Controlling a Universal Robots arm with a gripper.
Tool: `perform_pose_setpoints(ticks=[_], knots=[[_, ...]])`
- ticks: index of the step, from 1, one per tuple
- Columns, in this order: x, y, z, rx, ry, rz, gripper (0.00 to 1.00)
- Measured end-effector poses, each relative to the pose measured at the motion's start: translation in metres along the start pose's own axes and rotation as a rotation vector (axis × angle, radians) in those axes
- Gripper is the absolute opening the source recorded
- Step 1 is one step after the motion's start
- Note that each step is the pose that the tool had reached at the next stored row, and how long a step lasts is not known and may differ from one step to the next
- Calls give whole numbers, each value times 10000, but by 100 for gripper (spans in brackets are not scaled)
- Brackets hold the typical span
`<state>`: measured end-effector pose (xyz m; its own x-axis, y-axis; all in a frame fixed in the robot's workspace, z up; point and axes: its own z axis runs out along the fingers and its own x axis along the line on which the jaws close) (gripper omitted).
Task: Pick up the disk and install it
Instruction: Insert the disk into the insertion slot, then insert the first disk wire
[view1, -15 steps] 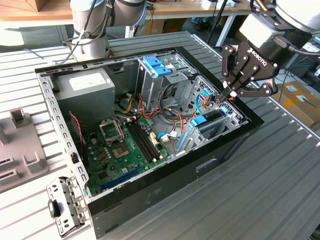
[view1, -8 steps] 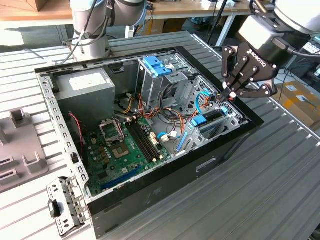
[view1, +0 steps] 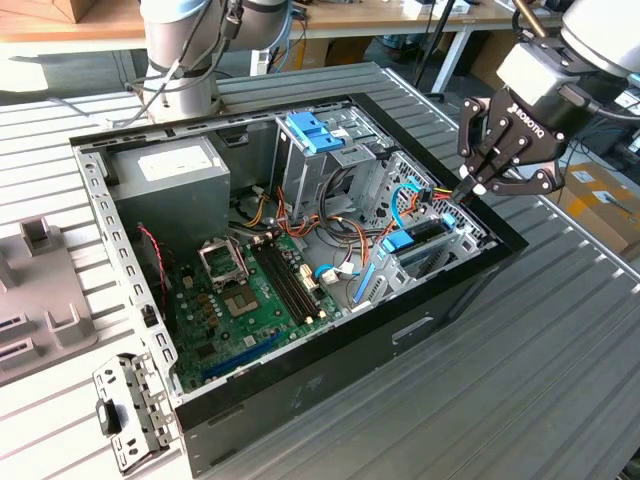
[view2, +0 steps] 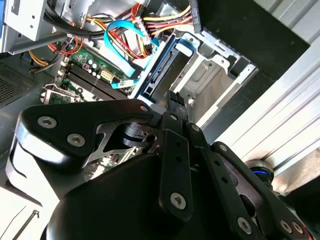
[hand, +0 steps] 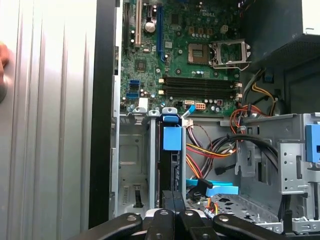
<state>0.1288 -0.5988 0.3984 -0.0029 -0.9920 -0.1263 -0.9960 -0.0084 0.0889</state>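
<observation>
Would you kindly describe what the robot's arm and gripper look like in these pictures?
The gripper is matt black, built from angular linkage bars joined with silver screw heads, and it has white lettering on its body. It mounts to a boxy white wrist piece, and the arm itself is rounded and pale grey.

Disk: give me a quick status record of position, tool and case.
disk: standing on edge in a slot of the drive cage, blue tab end toward the motherboard
tool: shut, tips at the disk's outer end; cannot tell if they touch it
case: side open, lying flat, interior exposed
task state: disk sits in the cage, not in the tool
</observation>
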Motion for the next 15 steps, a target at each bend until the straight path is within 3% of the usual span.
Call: perform_pose_setpoints(ticks=[15], knots=[[0,-14,-1,0,25,3,11]])
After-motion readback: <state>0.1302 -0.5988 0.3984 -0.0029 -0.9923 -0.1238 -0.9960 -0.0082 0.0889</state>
